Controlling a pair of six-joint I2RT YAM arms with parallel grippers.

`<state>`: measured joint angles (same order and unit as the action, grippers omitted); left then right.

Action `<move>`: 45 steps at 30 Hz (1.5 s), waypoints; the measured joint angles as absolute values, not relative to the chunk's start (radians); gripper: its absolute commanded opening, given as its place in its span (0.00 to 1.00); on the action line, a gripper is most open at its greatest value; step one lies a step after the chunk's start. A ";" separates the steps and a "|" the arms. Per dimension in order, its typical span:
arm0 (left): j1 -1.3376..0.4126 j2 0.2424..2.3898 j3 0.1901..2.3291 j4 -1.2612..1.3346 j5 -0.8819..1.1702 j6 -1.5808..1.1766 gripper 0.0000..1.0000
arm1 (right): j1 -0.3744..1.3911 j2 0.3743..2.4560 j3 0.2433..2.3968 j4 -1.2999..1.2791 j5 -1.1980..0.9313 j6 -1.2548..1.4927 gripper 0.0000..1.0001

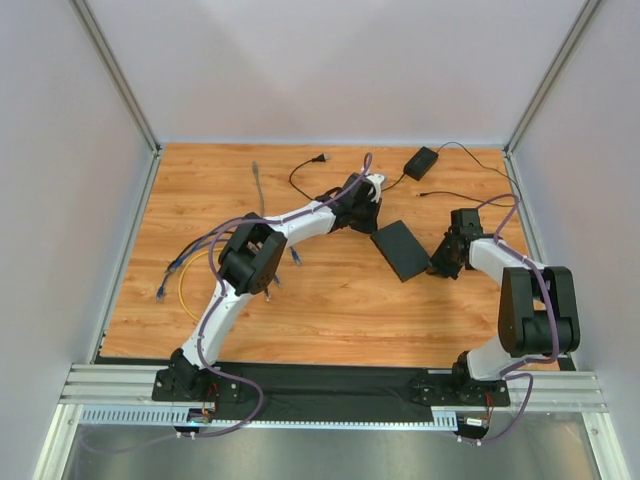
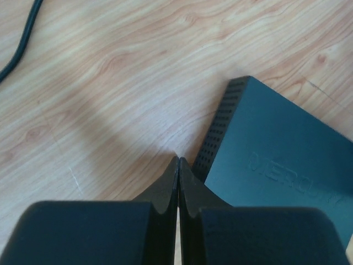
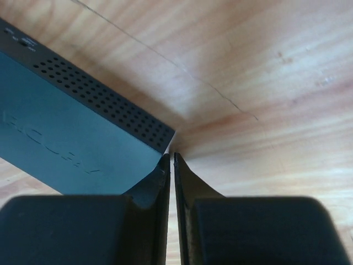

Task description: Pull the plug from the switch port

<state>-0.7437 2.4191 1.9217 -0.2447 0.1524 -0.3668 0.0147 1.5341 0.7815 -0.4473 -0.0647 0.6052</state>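
The switch lies mid-frame, slanting upper left to lower right, between left gripper and right gripper, both pinched closed, empty, each just beside a corner

The orange-brown wood-grain tabletop carries a flat black rectangular switch box near its middle, lying askew. A small black power-adapter brick sits toward the far edge, with a thin black cord looping nearby. A grey cable lies far left, and blue and yellow cables lie by the left edge.
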 measured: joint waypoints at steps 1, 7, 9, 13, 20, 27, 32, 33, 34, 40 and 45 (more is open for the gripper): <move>-0.742 2.412 1.898 -0.224 0.158 -0.374 0.00 | 0.015 1.546 0.792 -0.440 -0.069 0.606 0.08; -0.732 2.308 1.695 -0.120 0.191 -0.409 0.00 | 0.014 1.647 0.897 -0.432 -0.078 0.598 0.09; -0.727 2.271 1.631 -0.099 0.200 -0.429 0.00 | 0.010 1.686 0.945 -0.440 -0.081 0.586 0.09; -0.725 2.204 1.528 -0.080 0.200 -0.456 0.00 | 0.010 1.746 1.016 -0.437 -0.086 0.562 0.09; -0.744 2.027 1.313 -0.081 0.129 -0.477 0.00 | 0.018 1.748 1.047 -0.468 -0.070 0.517 0.13; -0.744 1.618 1.011 -0.018 0.034 -0.540 0.15 | 0.076 1.573 0.978 -0.535 0.044 0.471 0.34; -0.744 1.287 0.789 0.041 0.050 -0.605 0.25 | 0.202 1.371 0.820 -0.550 0.061 0.454 0.42; -0.744 1.232 0.738 0.059 0.056 -0.622 0.28 | 0.227 1.342 0.792 -0.557 0.064 0.453 0.48; -0.744 1.162 0.673 0.065 0.065 -0.640 0.31 | 0.251 1.314 0.766 -0.567 0.067 0.456 0.51; -0.744 0.863 0.377 0.033 0.102 -0.743 0.39 | 0.368 1.117 0.653 -0.593 0.059 0.500 0.92; -0.744 0.672 0.290 -0.013 0.119 -0.803 0.43 | 0.386 1.051 0.629 -0.576 0.039 0.528 1.00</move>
<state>-0.7437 0.6724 0.2905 -0.0132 0.1188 -0.8028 0.3859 1.0508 0.6292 -0.5762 0.0387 0.5278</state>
